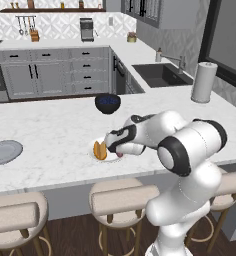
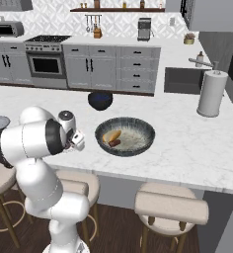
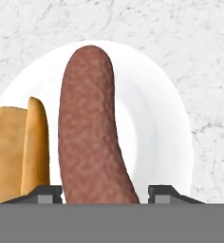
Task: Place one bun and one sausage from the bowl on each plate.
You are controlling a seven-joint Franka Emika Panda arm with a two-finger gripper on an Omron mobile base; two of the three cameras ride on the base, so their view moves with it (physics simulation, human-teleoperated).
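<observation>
Grainy rounded sausage [image 3: 92, 128] in gripper [image 3: 104, 192], glossy round white plate [image 3: 156, 118], split bun [image 3: 19, 152]

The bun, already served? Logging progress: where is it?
One bun lies on the white plate, left of the pincer's sausage in hand view.

Two base cameras behind the arm, one hand camera close over the white plate.

The left base view looks forward and down from behind the arm's left, across the marble worktop [image 1: 50, 130] toward the sink [image 1: 160, 74] and back cabinets. The right base view looks from behind the arm's right at the same worktop [image 2: 187, 143]. Both share the dark-blue bowl [image 1: 107, 103] [image 2: 100, 100], the paper towel roll [image 1: 203, 82] [image 2: 211, 94] and the coffee machine [image 1: 86, 29] [image 2: 144, 28]. The hand view looks along the tool [image 3: 104, 192], very near the white plate [image 3: 156, 128], with the sausage [image 3: 90, 133] and bun [image 3: 19, 152] large in frame.
</observation>
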